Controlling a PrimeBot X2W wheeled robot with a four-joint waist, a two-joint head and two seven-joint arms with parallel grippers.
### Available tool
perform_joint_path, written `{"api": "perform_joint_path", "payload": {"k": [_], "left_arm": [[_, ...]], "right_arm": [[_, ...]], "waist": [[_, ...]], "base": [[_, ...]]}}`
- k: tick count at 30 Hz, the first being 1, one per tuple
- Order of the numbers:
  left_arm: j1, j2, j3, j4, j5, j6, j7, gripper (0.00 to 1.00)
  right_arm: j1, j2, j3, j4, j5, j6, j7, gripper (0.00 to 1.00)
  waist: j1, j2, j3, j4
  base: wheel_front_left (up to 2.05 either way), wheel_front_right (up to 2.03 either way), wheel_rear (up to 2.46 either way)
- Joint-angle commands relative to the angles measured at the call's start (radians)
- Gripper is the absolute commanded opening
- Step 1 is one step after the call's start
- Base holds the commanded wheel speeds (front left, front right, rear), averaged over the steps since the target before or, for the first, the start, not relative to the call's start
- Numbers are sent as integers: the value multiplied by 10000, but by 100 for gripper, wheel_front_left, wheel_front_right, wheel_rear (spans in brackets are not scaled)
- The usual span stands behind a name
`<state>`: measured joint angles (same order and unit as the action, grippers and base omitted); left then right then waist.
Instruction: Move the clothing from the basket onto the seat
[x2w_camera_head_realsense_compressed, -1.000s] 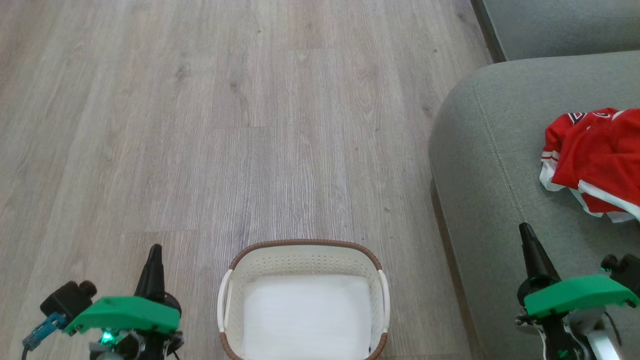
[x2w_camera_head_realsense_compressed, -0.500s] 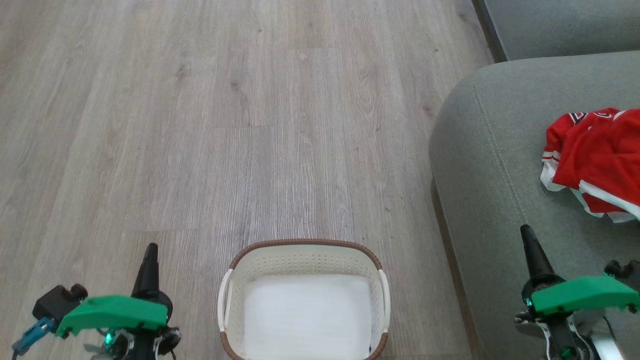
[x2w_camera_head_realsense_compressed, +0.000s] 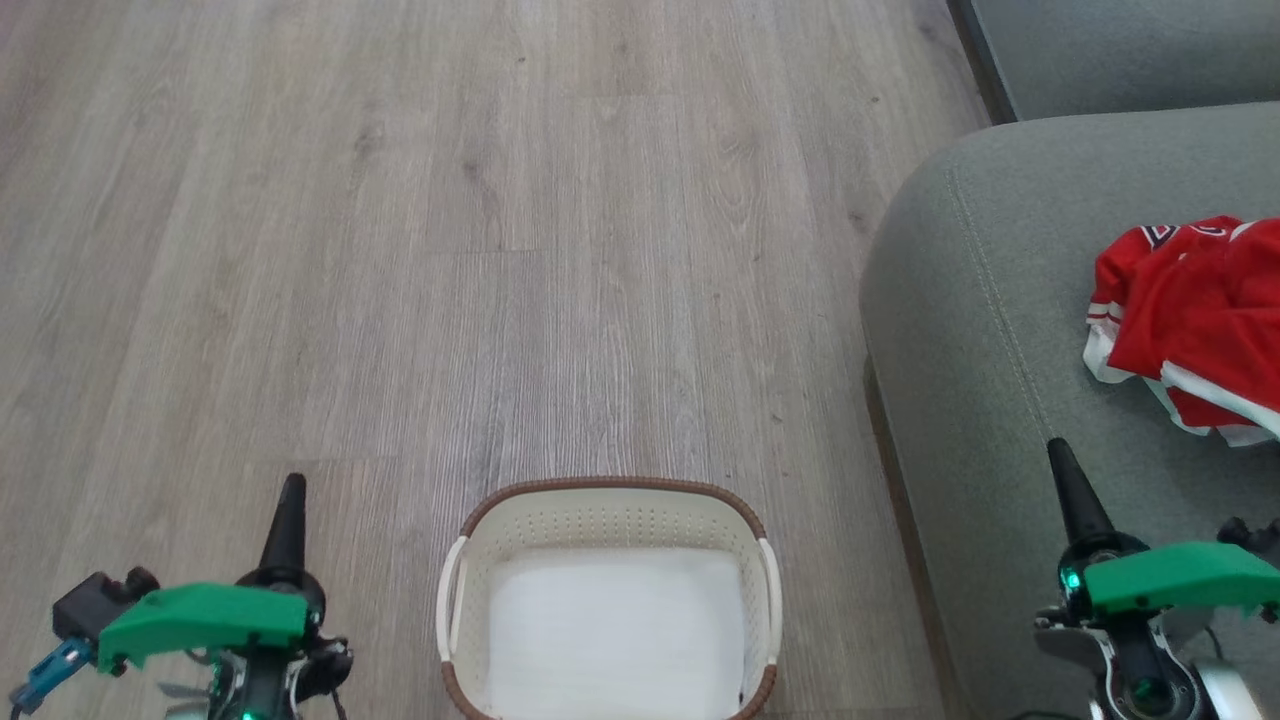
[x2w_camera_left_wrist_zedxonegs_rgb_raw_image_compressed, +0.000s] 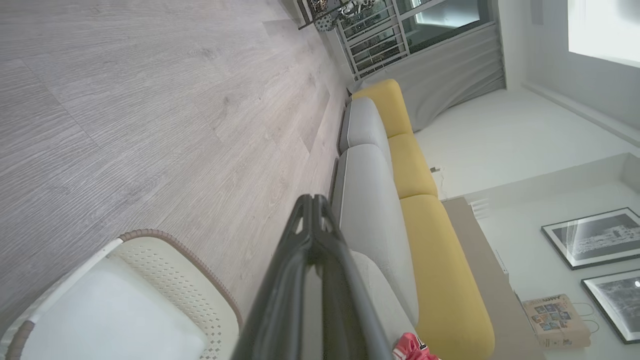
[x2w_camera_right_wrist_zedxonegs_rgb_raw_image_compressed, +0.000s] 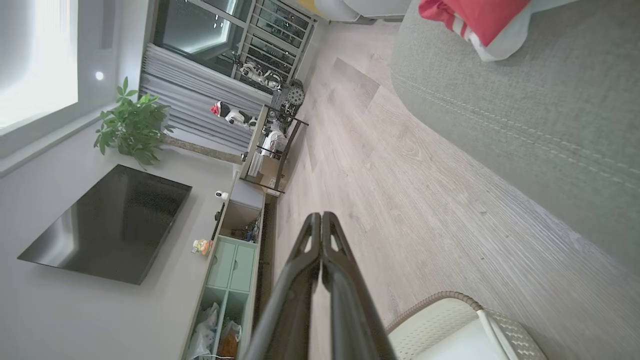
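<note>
Two big things were seen first: the wooden floor (x2w_camera_head_realsense_compressed: 500, 250) and, at the right, the grey-green seat (x2w_camera_head_realsense_compressed: 980, 330). The basket (x2w_camera_head_realsense_compressed: 610, 487) was stood on the floor near the seat's front edge. Its white bottom was seen bare, with no red in the part that showed. The clothing (x2w_camera_head_realsense_compressed: 1190, 320) was laid in a red and white heap on the seat, well apart from the basket. The left hand (x2w_camera_head_realsense_compressed: 290, 482) was held over the floor to the left of the basket. The right hand (x2w_camera_head_realsense_compressed: 1056, 447) was held over the seat, apart from the clothing. In both wrist views the two dark fingers of each hand were pressed tight together, and nothing was held by them.

Little had been changed since a second ago. The left hand had hardly been moved, and the right hand had hardly been moved either. The clothing and the basket had been left where they were. From this it was judged that the job was done, or close to done, and that the arms were almost at rest.
</note>
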<state>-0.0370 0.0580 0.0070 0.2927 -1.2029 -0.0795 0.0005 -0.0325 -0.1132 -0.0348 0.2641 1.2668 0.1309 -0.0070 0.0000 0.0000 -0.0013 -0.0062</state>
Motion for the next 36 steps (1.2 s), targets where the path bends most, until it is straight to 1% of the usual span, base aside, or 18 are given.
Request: {"api": "perform_joint_path", "payload": {"k": [1, 36], "left_arm": [[-514, 44, 319, -368, -302, -77, 112, 0], [-704, -73, 1042, -468, -3904, -495, 1090, 0]], "right_arm": [[-495, 13, 17, -300, 274, -1, 108, 0], [-740, 564, -707, -200, 3334, -2, 1118, 0]], "waist": [[0, 0, 2, 3], [0, 0, 42, 60]], "base": [[0, 0, 0], [0, 0, 0]]}}
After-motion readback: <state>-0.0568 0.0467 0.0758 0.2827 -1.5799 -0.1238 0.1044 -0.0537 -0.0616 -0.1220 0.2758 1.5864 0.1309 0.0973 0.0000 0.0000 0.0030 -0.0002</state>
